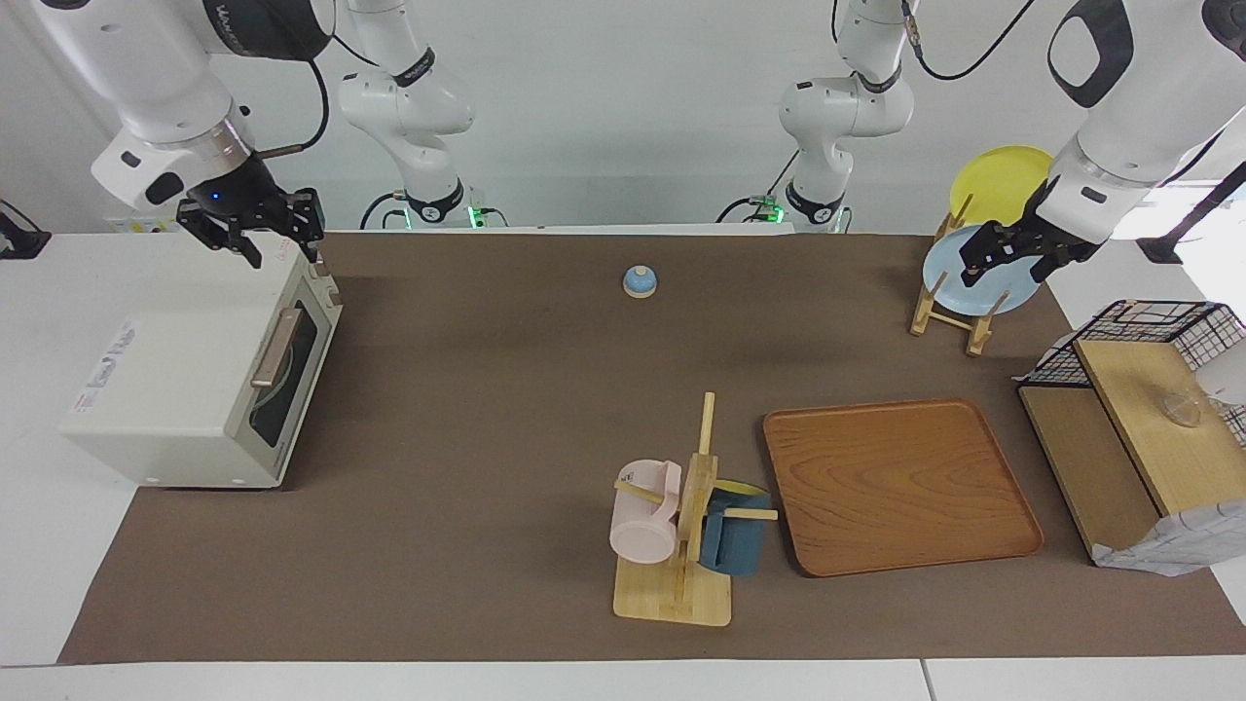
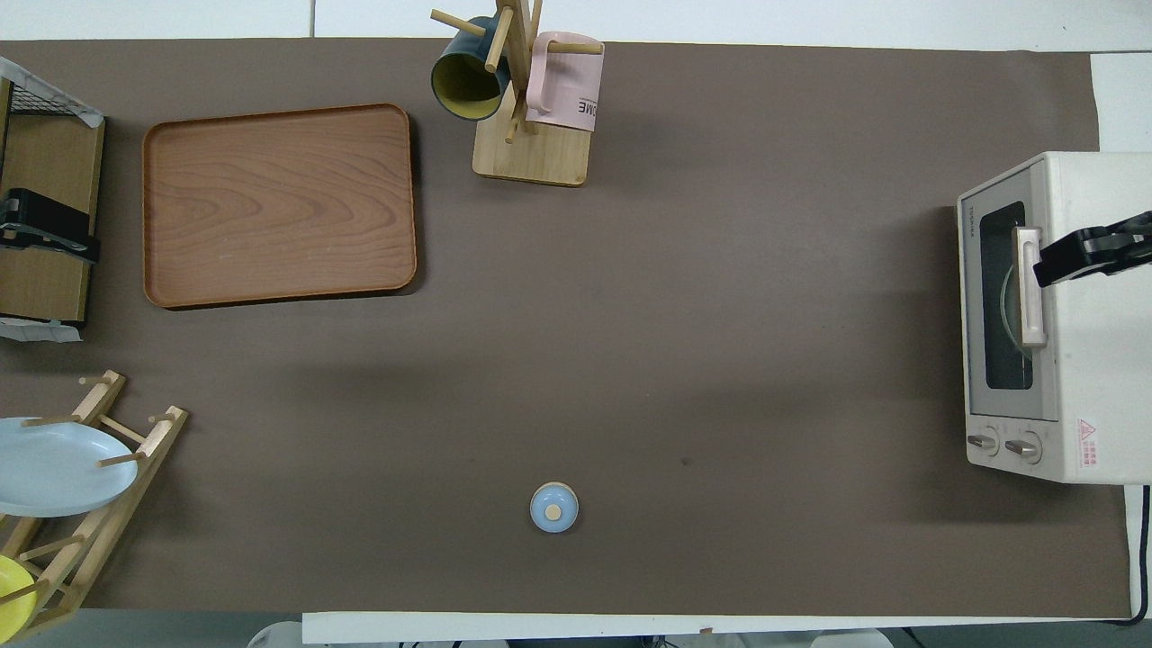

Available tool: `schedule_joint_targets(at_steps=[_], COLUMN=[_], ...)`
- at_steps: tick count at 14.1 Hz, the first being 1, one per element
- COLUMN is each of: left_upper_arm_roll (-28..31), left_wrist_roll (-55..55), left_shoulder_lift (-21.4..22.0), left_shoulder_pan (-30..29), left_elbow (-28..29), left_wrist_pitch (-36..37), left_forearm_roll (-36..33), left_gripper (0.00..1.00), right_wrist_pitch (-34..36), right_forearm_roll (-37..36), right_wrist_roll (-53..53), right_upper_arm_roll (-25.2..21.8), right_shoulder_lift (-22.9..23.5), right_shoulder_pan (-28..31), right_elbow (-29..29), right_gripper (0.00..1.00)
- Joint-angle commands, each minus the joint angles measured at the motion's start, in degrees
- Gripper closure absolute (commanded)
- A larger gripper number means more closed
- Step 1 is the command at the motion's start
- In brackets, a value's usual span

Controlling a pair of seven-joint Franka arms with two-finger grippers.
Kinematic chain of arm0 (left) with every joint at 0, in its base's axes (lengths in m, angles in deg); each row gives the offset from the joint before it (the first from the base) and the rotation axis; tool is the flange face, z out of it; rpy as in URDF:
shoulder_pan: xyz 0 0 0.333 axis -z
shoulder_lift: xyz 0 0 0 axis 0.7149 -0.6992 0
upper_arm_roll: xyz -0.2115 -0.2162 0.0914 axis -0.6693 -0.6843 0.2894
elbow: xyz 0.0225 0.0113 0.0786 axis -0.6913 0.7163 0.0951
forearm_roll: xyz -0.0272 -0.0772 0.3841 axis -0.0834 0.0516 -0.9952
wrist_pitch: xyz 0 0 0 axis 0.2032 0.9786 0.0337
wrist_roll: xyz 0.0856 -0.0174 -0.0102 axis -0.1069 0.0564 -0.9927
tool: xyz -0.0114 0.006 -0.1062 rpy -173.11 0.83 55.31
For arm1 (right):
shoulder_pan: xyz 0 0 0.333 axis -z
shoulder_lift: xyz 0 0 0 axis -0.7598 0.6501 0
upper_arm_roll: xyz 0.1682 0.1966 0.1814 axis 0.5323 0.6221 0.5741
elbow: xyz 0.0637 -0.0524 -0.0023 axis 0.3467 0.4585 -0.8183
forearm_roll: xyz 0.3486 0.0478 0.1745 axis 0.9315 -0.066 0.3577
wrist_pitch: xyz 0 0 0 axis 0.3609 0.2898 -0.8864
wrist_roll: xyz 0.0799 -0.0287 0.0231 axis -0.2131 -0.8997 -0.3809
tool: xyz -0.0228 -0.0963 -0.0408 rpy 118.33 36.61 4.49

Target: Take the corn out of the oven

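The cream-white oven (image 1: 175,389) (image 2: 1098,387) stands at the right arm's end of the table. Its dark glass door, with a silver bar handle (image 1: 275,348) (image 2: 1030,288), is closed. The corn is hidden. My right gripper (image 1: 282,255) (image 2: 1048,268) hangs just over the oven's top, at the end nearer the robots. Its fingers stand apart with nothing between them. My left gripper (image 1: 1001,265) waits open near the wooden shelf (image 1: 949,307) at the left arm's end.
A small blue bell (image 1: 640,281) sits mid-table near the robots. A mug tree (image 1: 681,545) with a pink mug and a blue mug stands beside a wooden tray (image 1: 900,487). A black wire basket (image 1: 1158,326) and wooden shelf stand at the left arm's end.
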Motion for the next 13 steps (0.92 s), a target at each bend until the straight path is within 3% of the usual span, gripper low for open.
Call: schedule_joint_targets(at_steps=[1, 3, 13], left_upper_arm_roll=[0.9, 0.9, 0.9], left_wrist_roll=[0.5, 0.5, 0.5], left_shoulder_lift=[0.7, 0.7, 0.7], left_shoulder_pan=[0.9, 0.9, 0.9], left_elbow=[0.4, 0.4, 0.4], left_wrist_pitch=[0.7, 0.7, 0.7], left_forearm_roll=[0.6, 0.6, 0.6], left_gripper=[0.00, 0.00, 0.00], right_wrist_pitch=[-7.1, -9.1, -17.6], right_forearm_roll=[-3.2, -5.9, -7.7], right_wrist_roll=[-2.2, -4.3, -7.3], right_upper_arm_roll=[0.0, 0.0, 0.0], right_shoulder_lift=[1.9, 4.5, 4.5], right_shoulder_pan=[0.5, 1.3, 4.2], right_elbow=[6.1, 6.3, 15.3], right_gripper=[1.00, 1.00, 1.00])
